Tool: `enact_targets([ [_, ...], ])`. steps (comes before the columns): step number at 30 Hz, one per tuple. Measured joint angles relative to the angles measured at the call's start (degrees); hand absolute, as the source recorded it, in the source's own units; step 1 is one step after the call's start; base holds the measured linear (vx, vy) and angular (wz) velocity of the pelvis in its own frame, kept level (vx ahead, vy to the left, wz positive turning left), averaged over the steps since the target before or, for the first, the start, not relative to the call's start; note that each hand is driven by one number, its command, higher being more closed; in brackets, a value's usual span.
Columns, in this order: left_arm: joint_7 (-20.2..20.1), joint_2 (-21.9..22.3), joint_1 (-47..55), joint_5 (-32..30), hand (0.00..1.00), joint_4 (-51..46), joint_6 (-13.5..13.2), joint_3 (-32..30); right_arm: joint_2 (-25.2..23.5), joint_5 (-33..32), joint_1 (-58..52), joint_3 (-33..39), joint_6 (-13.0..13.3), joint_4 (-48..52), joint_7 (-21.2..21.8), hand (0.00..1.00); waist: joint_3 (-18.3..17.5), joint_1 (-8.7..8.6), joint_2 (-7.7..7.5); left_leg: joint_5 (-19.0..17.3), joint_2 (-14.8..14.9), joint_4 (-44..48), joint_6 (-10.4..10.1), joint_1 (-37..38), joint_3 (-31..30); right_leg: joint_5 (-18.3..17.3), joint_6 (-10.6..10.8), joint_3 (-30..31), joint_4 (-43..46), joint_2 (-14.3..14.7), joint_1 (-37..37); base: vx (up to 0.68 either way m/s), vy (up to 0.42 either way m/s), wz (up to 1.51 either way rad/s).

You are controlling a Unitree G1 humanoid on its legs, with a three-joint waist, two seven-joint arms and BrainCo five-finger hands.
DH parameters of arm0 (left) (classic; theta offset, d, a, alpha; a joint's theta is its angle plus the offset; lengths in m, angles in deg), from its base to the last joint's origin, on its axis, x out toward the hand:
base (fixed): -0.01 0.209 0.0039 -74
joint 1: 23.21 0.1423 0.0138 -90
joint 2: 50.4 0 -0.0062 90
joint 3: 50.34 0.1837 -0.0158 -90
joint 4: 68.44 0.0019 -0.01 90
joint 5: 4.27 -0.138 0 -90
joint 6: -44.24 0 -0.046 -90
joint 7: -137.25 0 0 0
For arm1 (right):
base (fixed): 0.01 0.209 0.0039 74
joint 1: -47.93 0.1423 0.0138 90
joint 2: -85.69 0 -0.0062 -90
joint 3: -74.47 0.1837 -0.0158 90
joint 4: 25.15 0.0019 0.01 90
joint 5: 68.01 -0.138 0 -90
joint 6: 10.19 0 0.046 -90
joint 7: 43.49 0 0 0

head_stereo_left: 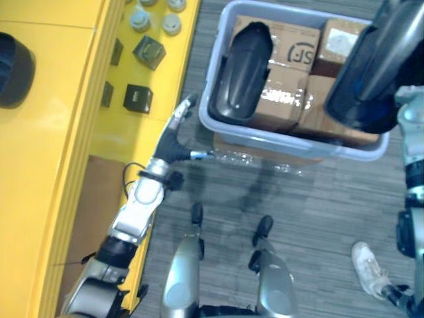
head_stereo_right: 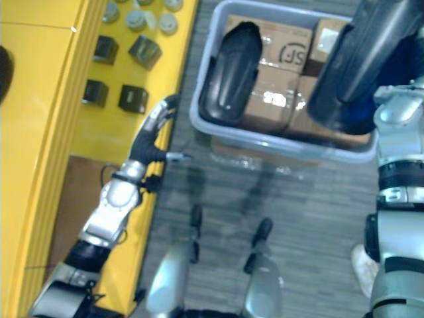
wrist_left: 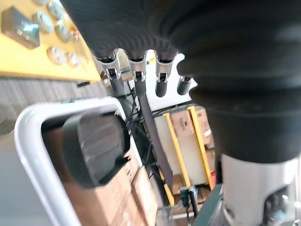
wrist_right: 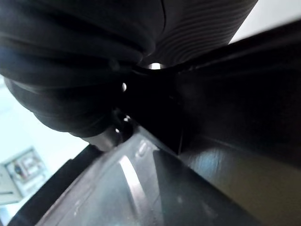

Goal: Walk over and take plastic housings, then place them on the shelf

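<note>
Left hand (head_stereo_left: 175, 130) hangs straight-fingered beside the bin (head_stereo_left: 291, 143); right hand (wrist_right: 70, 94) holds a raised black housing (head_stereo_left: 371, 66)

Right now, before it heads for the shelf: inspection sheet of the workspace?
Surface: grey striped floor; yellow shelf on the robot's left.
Job's things: one black housing lying in the grey bin on cardboard boxes; second housing raised over the bin's right end.
Clutter: small dark boxes and grey round caps on the shelf.
Hands: left hand open, fingers straight, near the bin's corner, holding nothing; right hand holding the second housing.
Cables: a thin black one beside the left arm.
Surroundings: a person's shoe on the floor, right.
</note>
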Motion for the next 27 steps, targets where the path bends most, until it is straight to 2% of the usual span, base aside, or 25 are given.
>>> enact_targets([
  [5, 2.01, 1.28, -3.21, 0.99, 0.00, 6.87, 2.38, 1.56, -1.92, 1.21, -0.25, -2.03, 2.73, 0.90, 0.03, 1.00, -0.48, -0.61, -0.89, 0.51, 0.72, -1.00, -0.39, 0.79, 0.36, 0.05, -0.05, 0.48, 0.04, 0.68, -0.01, 0.00, -0.026, -0.07],
  [9, 2.06, 3.12, -5.21, 4.86, 0.00, 10.80, 2.87, 2.17, -3.83, 3.32, -1.20, -2.15, 4.61, 4.26, 0.01, 1.00, -0.42, -0.70, -1.04, 0.66, 1.03, -1.11, -0.60, 1.51, 0.29, 0.08, -0.10, 0.41, 0.11, 1.00, 0.72, 0.00, 0.000, 0.00],
  [11, 1.86, 3.44, -5.43, 5.60, 0.00, 12.69, 2.88, 2.14, -5.26, 3.80, -2.57, -2.92, 5.86, 4.70, -0.01, 1.00, -0.65, -0.71, -1.67, 0.76, 1.12, -1.58, -0.72, 2.42, 0.33, 0.08, -0.10, 0.45, 0.15, 1.08, 1.38, 0.00, 0.000, 0.00],
  [13, 0.38, 3.73, -5.82, 9.26, 0.00, 13.28, 3.66, 2.20, -6.58, 4.18, -3.39, -3.57, 6.18, 5.03, -0.02, 1.00, -0.86, -0.75, -2.44, 1.33, 1.14, -2.57, -0.74, 3.14, 0.20, 0.06, -0.11, 0.31, 0.11, 1.11, 1.85, 0.00, -0.003, 0.06],
  [16, -3.98, 4.55, -6.17, 17.47, 0.00, 14.97, 5.91, 2.51, -9.14, 6.19, -5.01, -3.66, 6.30, 8.27, -0.05, 1.00, -1.45, -0.60, -3.48, 2.36, 1.14, -4.57, -0.76, 4.14, 0.16, -0.18, -0.35, 0.16, 0.17, 1.11, 2.08, -0.03, -0.006, 0.04],
  [22, -13.17, 7.14, -5.93, 33.32, 0.00, 19.25, 12.95, 5.03, -13.69, 9.19, -5.57, -6.26, 4.98, 13.96, 0.83, 1.00, -1.98, -0.47, -4.57, 3.99, 1.19, -7.24, -0.84, 5.95, 0.08, -0.26, -0.34, -0.51, 0.30, 1.04, 2.95, -0.02, -0.011, 0.05],
  [25, -15.26, 7.95, -5.90, 38.57, 0.00, 19.36, 14.18, 6.90, -15.24, 10.15, -6.42, -6.77, 4.29, 15.90, 1.96, 1.00, -2.38, -0.33, -5.22, 4.56, 1.14, -8.33, -0.77, 6.58, 0.19, -0.26, -0.33, -0.63, 0.31, 0.93, 3.06, 0.00, -0.006, 0.02],
  [27, -16.07, 8.96, -5.95, 39.29, 0.00, 20.27, 15.12, 7.08, -15.75, 10.22, -6.79, -7.88, 3.63, 16.16, 2.43, 1.00, -2.51, -0.40, -5.45, 4.89, 1.09, -9.02, -0.71, 7.30, 0.21, -0.26, -0.33, -0.70, 0.26, 0.87, 3.54, 0.00, 0.000, 0.00],
])
